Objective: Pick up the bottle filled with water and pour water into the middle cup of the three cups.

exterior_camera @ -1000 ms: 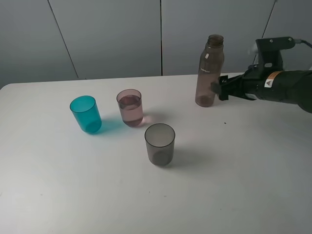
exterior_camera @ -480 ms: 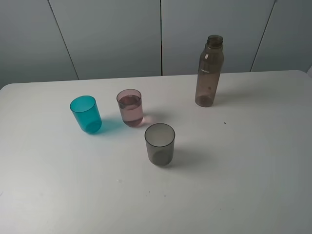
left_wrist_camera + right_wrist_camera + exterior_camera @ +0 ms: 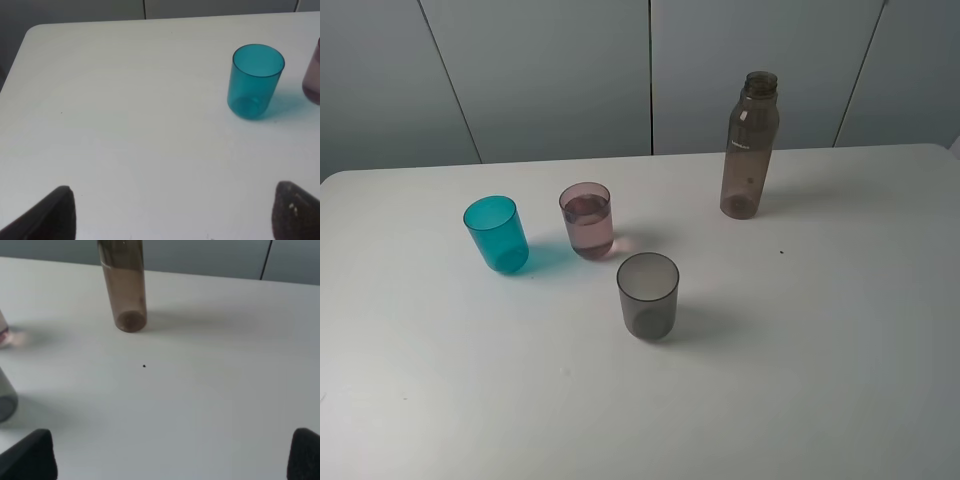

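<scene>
The smoky-brown bottle stands upright and uncapped at the back right of the white table. The three cups stand left of it: a teal one, the pinkish-mauve middle cup with liquid in it, and a smoky-grey one nearest the front. Neither arm shows in the exterior high view. My right gripper is open, well back from the bottle, nothing between its fingers. My left gripper is open too, facing the teal cup from a distance.
Grey wall panels rise behind the table's far edge. A small dark speck lies on the tabletop in front of the bottle. The grey cup's side shows at the edge of the right wrist view.
The right arm, which was beside the bottle a second ago, has pulled back out of the exterior high view. The bottle and cups have stayed where they were.
</scene>
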### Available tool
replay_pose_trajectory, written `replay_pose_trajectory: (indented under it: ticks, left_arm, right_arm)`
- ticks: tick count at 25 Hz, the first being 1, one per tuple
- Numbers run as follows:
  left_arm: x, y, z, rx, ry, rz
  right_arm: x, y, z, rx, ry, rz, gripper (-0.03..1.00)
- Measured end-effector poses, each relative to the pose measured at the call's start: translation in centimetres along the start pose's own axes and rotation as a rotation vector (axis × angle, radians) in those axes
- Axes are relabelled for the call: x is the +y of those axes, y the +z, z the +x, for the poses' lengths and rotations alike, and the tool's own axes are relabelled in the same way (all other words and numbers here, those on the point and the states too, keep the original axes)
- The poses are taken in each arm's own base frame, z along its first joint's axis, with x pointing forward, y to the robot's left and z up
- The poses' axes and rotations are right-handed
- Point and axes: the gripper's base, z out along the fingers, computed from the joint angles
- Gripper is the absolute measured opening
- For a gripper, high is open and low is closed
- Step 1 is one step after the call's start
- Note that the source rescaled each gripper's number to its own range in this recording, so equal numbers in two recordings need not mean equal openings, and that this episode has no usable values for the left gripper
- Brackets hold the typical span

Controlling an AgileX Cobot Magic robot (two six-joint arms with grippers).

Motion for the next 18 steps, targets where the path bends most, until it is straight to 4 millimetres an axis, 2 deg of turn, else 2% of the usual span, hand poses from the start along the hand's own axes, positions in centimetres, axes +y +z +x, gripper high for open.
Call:
replay_pose_trajectory:
  ticks: [5,18]
  left_arm:
    - [0.0,0.0,0.0,0.000,0.000,0.000]
    - [0.0,0.0,0.0,0.000,0.000,0.000]
  right_arm:
    - [0.3,-0.1,2.4,-0.062,-0.023,-0.034,0.99]
    - [0.1,0.3,2.8,-0.042,-0.017,-0.017,0.99]
